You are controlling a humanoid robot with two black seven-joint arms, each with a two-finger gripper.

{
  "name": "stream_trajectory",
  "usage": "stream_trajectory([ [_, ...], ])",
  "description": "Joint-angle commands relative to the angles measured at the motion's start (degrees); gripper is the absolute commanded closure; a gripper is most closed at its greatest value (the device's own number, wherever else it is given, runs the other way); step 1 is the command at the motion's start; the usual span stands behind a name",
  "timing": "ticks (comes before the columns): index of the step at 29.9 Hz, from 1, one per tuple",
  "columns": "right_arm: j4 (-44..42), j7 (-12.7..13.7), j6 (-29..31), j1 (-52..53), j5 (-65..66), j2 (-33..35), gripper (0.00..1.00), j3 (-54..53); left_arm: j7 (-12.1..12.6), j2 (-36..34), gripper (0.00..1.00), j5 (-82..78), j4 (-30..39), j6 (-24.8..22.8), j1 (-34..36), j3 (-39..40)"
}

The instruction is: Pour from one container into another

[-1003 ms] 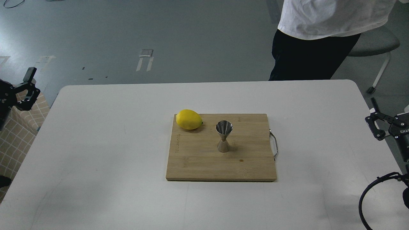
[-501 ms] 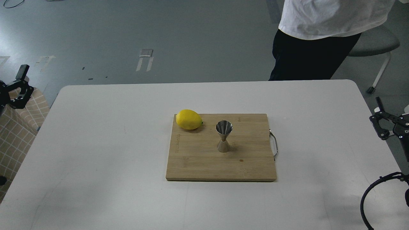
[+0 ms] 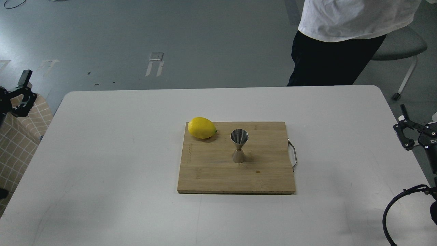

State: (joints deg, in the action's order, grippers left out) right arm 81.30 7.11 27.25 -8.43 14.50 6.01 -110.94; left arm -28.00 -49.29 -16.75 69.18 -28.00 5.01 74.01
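Right now nothing is being poured yet. The shiny steel jigger point(image 3: 239, 146) stands upright near the middle of the wooden board point(image 3: 208, 171), which lies on the white worktop point(image 3: 112, 153). A yellow lemon point(image 3: 202, 127) sits on the far left corner of the board, a little way from the jigger and not touching it.

I look for the little clear glass to pour from, but I cannot see one anywhere on the worktop. So I think this is the very start of the job, or a wait before it. The next move needs that glass first. Then an arm must carry it over the jigger's open top and tip it slowly, because the mouth is small and the jigger is thin in the middle and could fall over.

Both arms are far out at the sides. The left end effector point(image 3: 20, 94) hangs off the left edge of the worktop, well apart from the jigger. It is dark and small, but it is open. The right end effector point(image 3: 406, 130) is by the right edge, also well apart. Its two fingers look spread and it holds nothing.

A person in a white shirt point(image 3: 341, 41) stands behind the far side.
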Motion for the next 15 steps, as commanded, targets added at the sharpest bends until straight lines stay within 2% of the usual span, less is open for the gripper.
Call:
stream_trajectory([
  [1,0.09,0.01,0.00,0.08,0.00,-0.03,0.00,0.03,0.00,0.16,0.02,0.05,-0.01,0.00,0.00,0.00],
  [15,0.00,0.01,0.00,0.08,0.00,-0.03,0.00,-0.06,0.00,0.33,0.02,0.05,-0.10,0.00,-0.09,0.00],
])
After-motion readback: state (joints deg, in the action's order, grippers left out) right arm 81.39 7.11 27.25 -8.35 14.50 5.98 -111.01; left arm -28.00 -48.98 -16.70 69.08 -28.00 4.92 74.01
